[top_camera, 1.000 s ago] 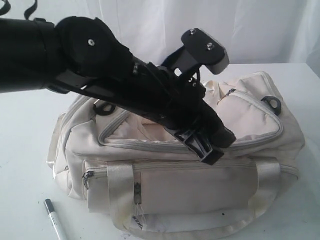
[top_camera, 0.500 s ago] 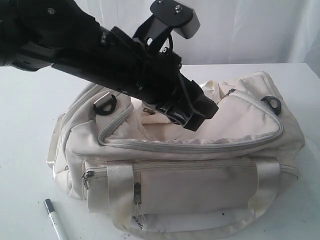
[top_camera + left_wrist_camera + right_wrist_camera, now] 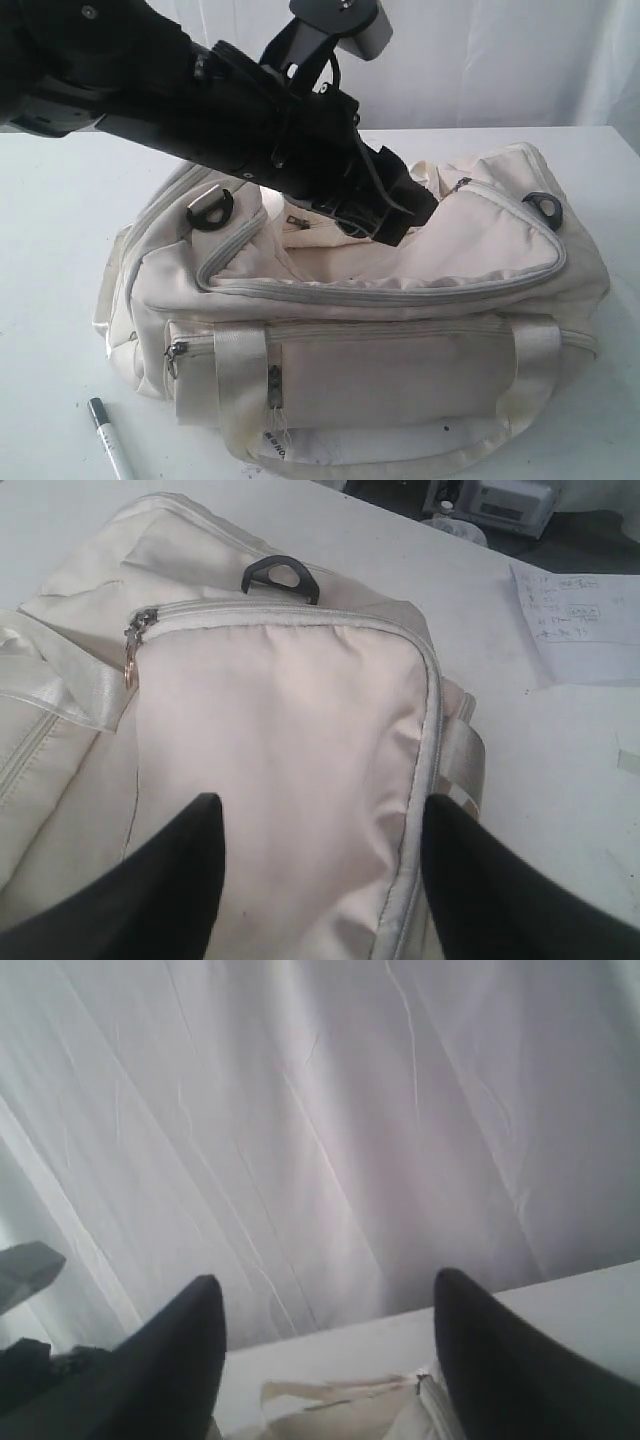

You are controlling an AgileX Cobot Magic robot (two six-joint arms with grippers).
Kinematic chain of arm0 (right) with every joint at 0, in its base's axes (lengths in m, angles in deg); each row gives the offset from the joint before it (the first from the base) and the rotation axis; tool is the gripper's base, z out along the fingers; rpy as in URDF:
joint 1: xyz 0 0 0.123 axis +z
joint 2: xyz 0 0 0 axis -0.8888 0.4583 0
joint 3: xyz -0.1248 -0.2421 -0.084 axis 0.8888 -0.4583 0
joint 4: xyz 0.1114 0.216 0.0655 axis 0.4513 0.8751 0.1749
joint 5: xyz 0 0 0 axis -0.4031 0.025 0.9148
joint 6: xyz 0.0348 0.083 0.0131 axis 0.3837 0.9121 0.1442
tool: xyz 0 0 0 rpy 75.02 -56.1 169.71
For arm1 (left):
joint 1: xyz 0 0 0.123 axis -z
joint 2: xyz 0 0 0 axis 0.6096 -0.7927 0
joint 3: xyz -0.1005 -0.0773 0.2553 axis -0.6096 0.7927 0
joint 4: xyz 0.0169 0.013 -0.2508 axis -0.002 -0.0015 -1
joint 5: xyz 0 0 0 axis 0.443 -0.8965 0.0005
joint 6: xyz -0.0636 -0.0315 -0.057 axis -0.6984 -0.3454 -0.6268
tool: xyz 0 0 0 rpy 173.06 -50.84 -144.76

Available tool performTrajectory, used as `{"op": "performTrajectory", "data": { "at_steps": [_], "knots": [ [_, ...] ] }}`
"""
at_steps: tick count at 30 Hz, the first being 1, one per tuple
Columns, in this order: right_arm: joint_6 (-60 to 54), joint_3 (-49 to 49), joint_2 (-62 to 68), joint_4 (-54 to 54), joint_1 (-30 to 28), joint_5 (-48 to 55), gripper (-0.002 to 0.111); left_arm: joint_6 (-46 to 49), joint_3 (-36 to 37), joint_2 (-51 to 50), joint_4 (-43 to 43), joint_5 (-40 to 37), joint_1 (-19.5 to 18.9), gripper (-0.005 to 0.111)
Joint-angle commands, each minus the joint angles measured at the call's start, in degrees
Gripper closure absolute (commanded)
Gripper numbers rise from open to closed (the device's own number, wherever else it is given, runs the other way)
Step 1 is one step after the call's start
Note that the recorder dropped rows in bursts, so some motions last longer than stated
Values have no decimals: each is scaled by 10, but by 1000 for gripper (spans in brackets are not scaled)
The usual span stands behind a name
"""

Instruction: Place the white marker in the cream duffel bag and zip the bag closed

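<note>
In the exterior view your left gripper hangs just over the top of the cream duffel bag. Its jaws are hard to read there, black against black. The white marker lies on the table, well apart from that gripper, by the bag's front corner.

In the left wrist view the fingers stand spread wide and grasp nothing. The bag's cream flap is beneath them and a zipper pull lies ahead.

In the right wrist view your right gripper is released and empty. It faces the white curtain.
</note>
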Motion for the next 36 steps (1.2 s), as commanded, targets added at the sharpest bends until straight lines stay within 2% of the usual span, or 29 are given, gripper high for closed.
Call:
{"op": "performTrajectory", "data": {
  "at_steps": [1,7,16,20,25,32,36],
  "knots": [
    [-76,109,101,-24,-1,116,46,-5,-3,6,-8,-4,-2,45],
    [-124,195,197,-72,-1,244,43,-5,-3,6,-8,-18,-2,45],
    [-107,200,199,-51,-1,265,43,-3,-3,6,-8,-28,-2,45],
    [-35,200,199,-52,-1,274,43,-3,-3,6,-8,-28,-2,45],
    [-19,231,229,-70,-1,338,58,-3,-3,6,-8,-43,-2,45],
    [-24,326,386,-200,-1,511,51,-3,-3,6,-8,-61,-2,45],
    [-41,350,460,-284,-7,538,51,-4,-3,6,-8,-78,-2,45]
  ]
}}
